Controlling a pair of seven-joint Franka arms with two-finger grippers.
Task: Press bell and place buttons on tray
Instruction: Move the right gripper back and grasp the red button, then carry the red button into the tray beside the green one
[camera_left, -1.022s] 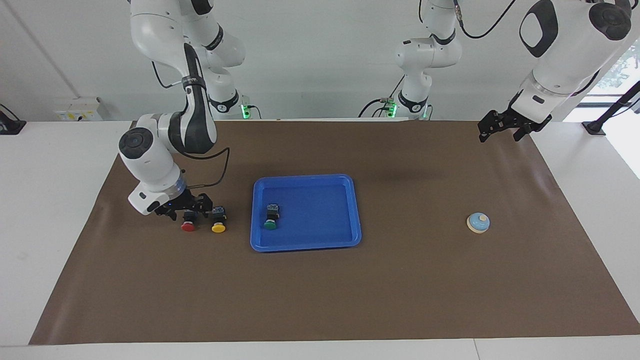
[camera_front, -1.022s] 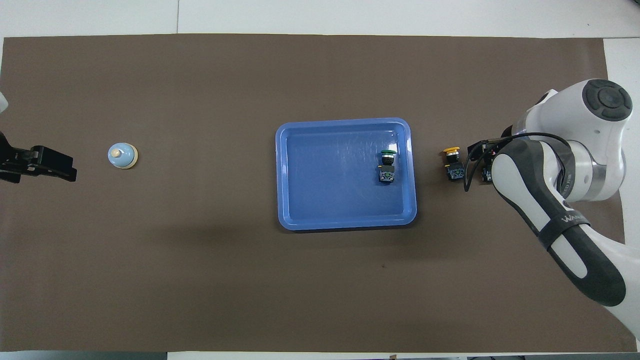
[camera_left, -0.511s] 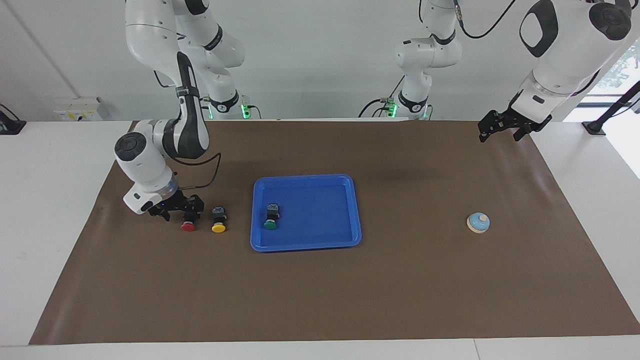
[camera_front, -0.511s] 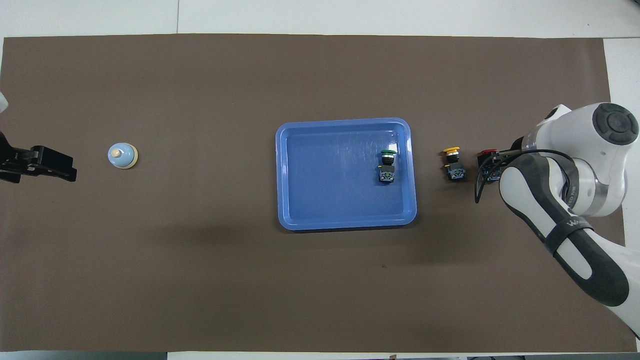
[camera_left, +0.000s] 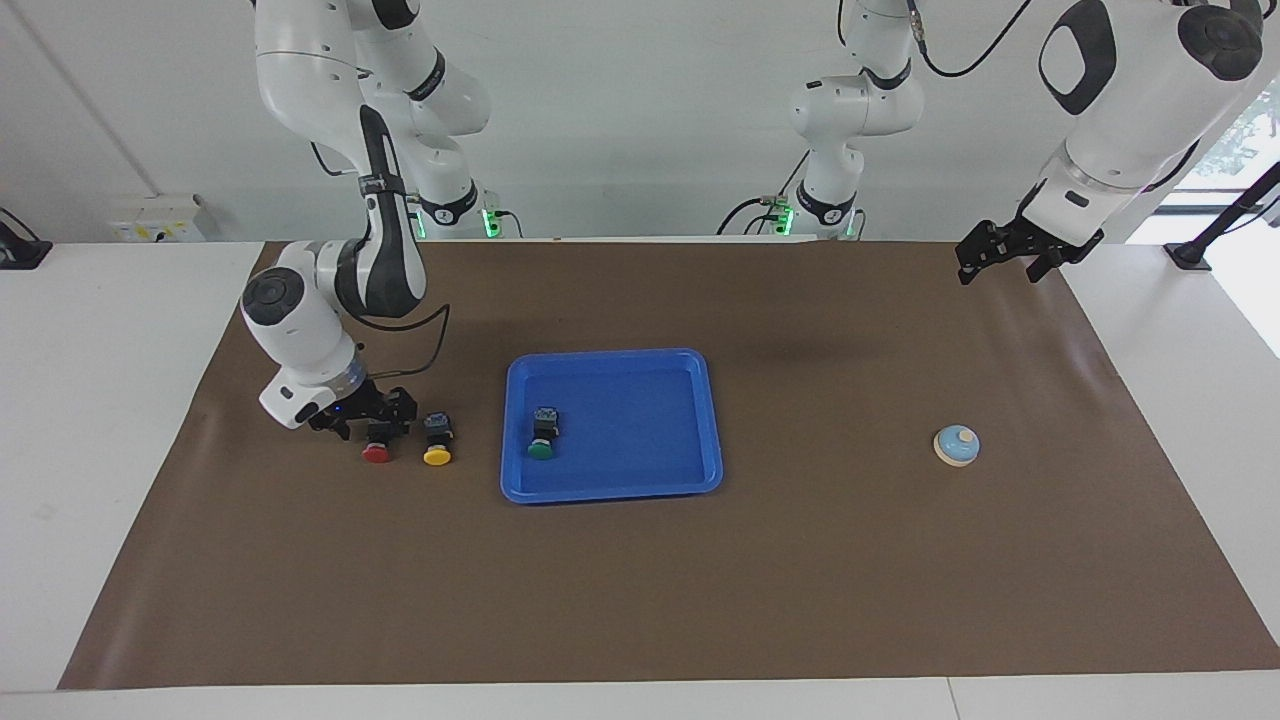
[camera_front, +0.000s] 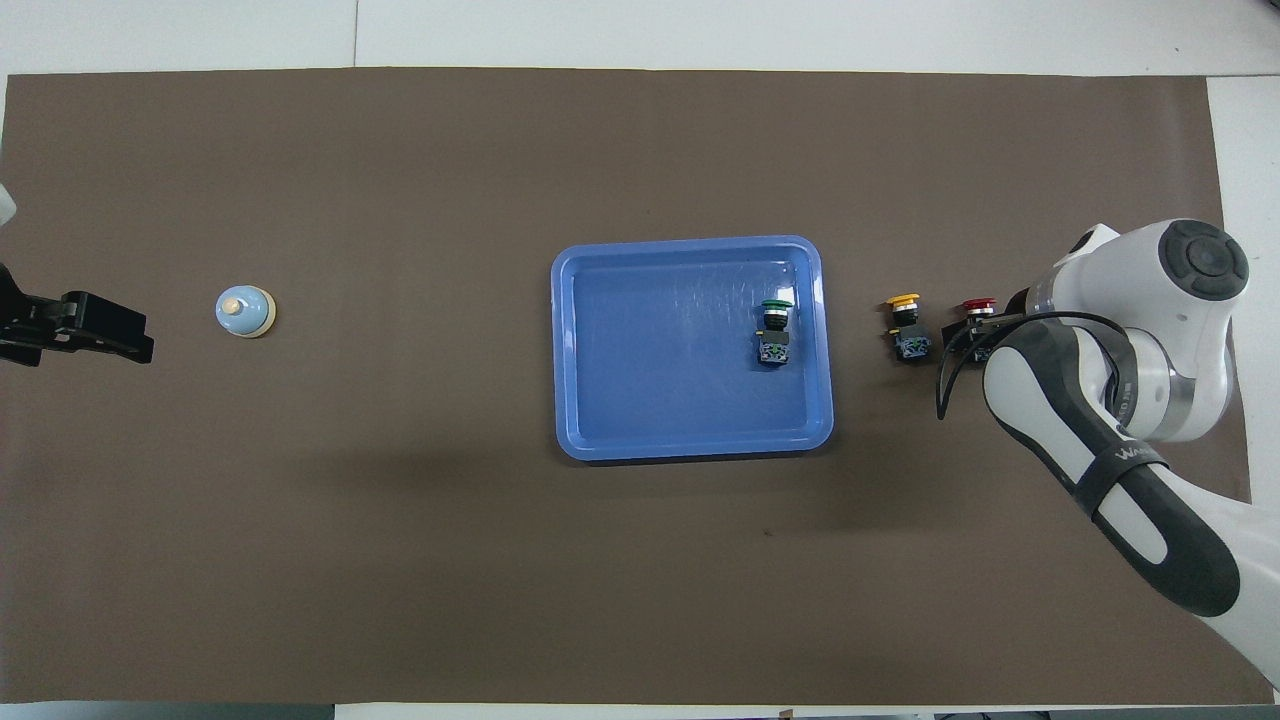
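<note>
Three buttons showed in the facing view. The red button (camera_left: 377, 452) lay on the brown surface (camera_left: 800, 580) toward my right arm's end, cap pointing away from the robots. My right jaws were down at the surface and stood astride its black body. They had not clamped it yet. The yellow button (camera_left: 437, 455) lay just beside them, between the red one and the tray (camera_left: 620, 490). The green button (camera_left: 541, 450) lay in the tray, at the end toward my right arm. The bell (camera_left: 957, 445) sat well apart, toward my left arm's end. My left arm (camera_left: 1100, 130) waited with its jaws spread wide and empty, raised over the surface's edge at its own end.

From overhead, my right arm (camera_front: 1100, 440) covered most of its jaws. The red button (camera_front: 977, 305) showed its cap just past them, with the yellow button (camera_front: 904, 300) alongside. The green button (camera_front: 773, 335) lay inside the tray (camera_front: 690, 452). The bell (camera_front: 245, 311) stood alone, with my left jaws showing beside it at the picture's edge.
</note>
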